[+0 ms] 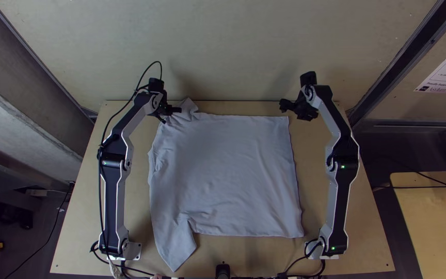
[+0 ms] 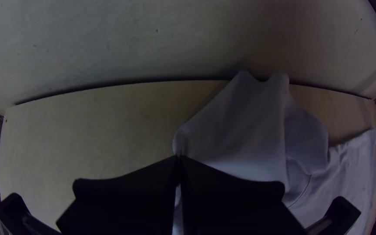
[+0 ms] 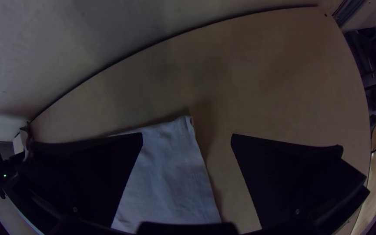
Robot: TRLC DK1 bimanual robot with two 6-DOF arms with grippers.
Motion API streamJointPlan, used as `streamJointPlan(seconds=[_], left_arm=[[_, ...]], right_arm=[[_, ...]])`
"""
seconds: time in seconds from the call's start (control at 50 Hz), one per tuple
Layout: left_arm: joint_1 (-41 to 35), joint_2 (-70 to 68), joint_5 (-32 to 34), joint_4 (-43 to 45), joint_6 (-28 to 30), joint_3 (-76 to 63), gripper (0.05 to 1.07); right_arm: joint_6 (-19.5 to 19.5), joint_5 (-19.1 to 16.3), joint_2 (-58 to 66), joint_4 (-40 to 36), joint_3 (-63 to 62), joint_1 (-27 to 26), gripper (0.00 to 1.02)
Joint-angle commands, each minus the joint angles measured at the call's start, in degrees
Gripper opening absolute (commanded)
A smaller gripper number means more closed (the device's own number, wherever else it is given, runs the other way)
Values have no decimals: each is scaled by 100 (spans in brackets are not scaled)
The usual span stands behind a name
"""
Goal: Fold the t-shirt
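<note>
The light grey t-shirt lies spread on the table, sleeves toward the left and hem at the right. Its near sleeve points at the table's front edge; the far sleeve is rumpled. At the shirt's far left, my left gripper is at the cloth beside that sleeve. In the left wrist view my left gripper is shut, pinching an edge of the shirt. My right gripper stands above the far hem corner. The right wrist view shows my right gripper open, with the shirt's corner between its fingers, not held.
Bare wooden table runs along the far edge, with a pale wall behind it. Black cables lie at the near edge by the arms' bases. A separate wooden table stands off to the right.
</note>
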Motion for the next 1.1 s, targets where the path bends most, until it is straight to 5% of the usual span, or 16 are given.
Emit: streamJointPlan(seconds=[0.0,0.42,0.76,0.88,1.08], left_arm=[[35,-373,-23,-73,100,-55,8],[35,-417,-23,-231,65,-143,8],[0,-513,-23,-240,47,-310,8],[0,-549,-23,-222,47,-336,8],[0,-619,-23,-178,47,-415,8]], right_arm=[[185,17,312,-62,269,59,87],[203,237,822,-18,453,77,84],[-210,483,972,70,453,191,14],[-307,518,963,255,462,200,3],[-342,580,928,527,515,173,2]])
